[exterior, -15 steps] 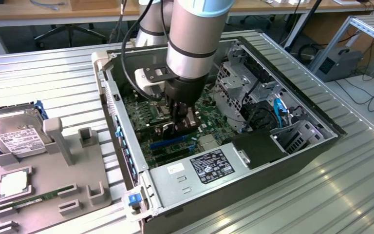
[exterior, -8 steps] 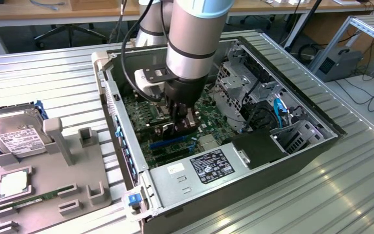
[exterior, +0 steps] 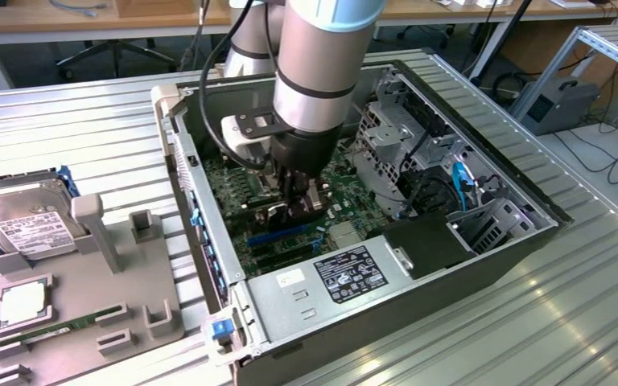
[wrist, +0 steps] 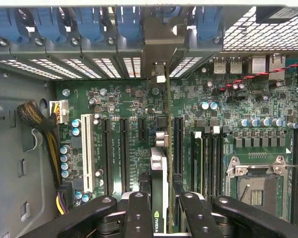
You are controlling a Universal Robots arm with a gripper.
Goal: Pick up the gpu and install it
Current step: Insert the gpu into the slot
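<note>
In the wrist view the gpu point(wrist: 160, 168) stands on edge, a thin green card with a dark face. My gripper point(wrist: 164, 218) is shut on it, one black finger point(wrist: 138, 214) on each side. The card runs along a motherboard expansion slot point(wrist: 178, 144), and its tan end bracket point(wrist: 159, 54) reaches the slotted rear wall of the case. Whether it is seated in the slot I cannot tell. In the exterior view my gripper point(exterior: 298, 211) is deep inside the open computer case point(exterior: 524, 233), low over the green motherboard point(exterior: 228, 181), with the gpu point(exterior: 279, 215) between its fingers.
Blue retention clips point(wrist: 89, 25) line the rear wall. A CPU socket point(wrist: 256, 183), a cable bundle point(wrist: 39, 124), the power supply point(exterior: 331, 277) and drive cages point(exterior: 395, 137) crowd the case. Outside sit a hard drive point(exterior: 19, 221) and a grey fixture point(exterior: 84, 297) holding a memory stick point(exterior: 41, 331).
</note>
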